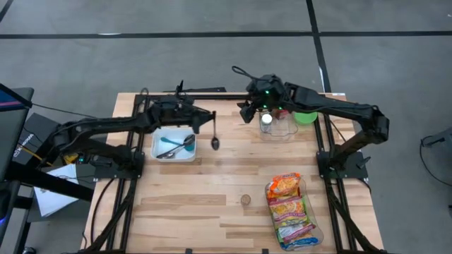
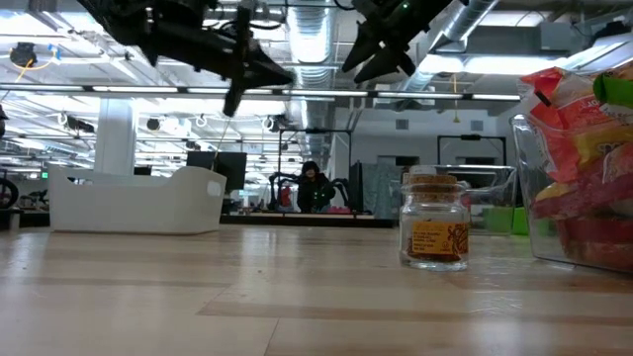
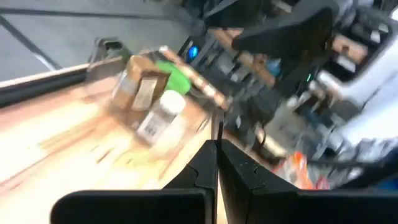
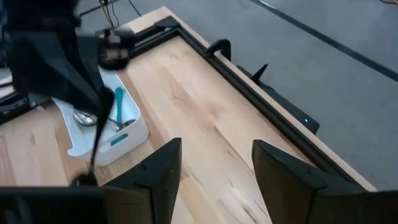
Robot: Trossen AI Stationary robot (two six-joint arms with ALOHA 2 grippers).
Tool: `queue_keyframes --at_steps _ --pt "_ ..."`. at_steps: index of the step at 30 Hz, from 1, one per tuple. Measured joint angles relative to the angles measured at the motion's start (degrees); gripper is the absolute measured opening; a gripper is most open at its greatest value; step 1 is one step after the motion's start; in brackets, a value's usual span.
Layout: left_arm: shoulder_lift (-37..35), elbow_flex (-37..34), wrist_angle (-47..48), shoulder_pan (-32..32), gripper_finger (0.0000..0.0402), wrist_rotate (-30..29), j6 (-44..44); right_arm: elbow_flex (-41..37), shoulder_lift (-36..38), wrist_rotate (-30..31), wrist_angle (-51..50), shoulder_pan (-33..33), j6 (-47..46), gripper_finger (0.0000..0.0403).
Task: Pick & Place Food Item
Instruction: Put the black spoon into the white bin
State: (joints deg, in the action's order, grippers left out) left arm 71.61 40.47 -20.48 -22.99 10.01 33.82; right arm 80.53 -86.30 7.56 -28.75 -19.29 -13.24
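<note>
Two dark arms over a pale wooden slatted table (image 1: 212,190), both up near the far edge. Left arm reaches in from the left side; left gripper (image 1: 205,119) is pressed shut w/ a dark-handled spoon (image 1: 214,134) pinched between its fingers, spoon hanging down, bowl end lowest, just beside the right edge of the white rectangular plastic bin (image 1: 174,145). That bin sits left of centre & holds more cutlery, incl. a teal-handled piece and a metal spoon. Right arm comes in from the right side; right gripper (image 1: 246,111) hangs in the air w/ fingers spread apart, nothing between them, just left of a clear plastic container (image 1: 277,125) at the far right of the table, which holds a white-capped bottle and a brown item; a bright green cup (image 1: 306,117) sits right next to it. Nearer the front right, a clear plastic tub of colourful snack packets (image 1: 291,212), red, orange & yellow wrappers, lies on the boards. Smallest: a little glass jar with cork lid and orange label (image 2: 433,231), upright, alone mid-table, just left of the snack tub, well apart from both grippers.
</note>
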Motion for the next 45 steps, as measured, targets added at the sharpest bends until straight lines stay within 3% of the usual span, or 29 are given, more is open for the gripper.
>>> queue_keyframes --at_steps 9,17,34,45 --pt "-15.3 0.0 21.1 -8.6 0.0000 15.8 -10.6 0.0 0.7 0.0 -1.5 1.2 1.4 0.0189" --pt "-22.6 0.0 38.6 -13.8 0.0000 19.8 -22.2 0.0 0.7 0.0 -2.8 2.4 1.3 0.0189" --pt "-15.4 0.1 52.6 -14.1 0.0000 21.8 -43.9 0.0 0.9 0.0 -4.3 2.4 -2.1 0.0189" --pt "-8.7 0.1 56.7 -14.1 0.0000 18.6 -53.1 0.0 0.9 0.1 -4.3 2.3 -3.3 0.0189"
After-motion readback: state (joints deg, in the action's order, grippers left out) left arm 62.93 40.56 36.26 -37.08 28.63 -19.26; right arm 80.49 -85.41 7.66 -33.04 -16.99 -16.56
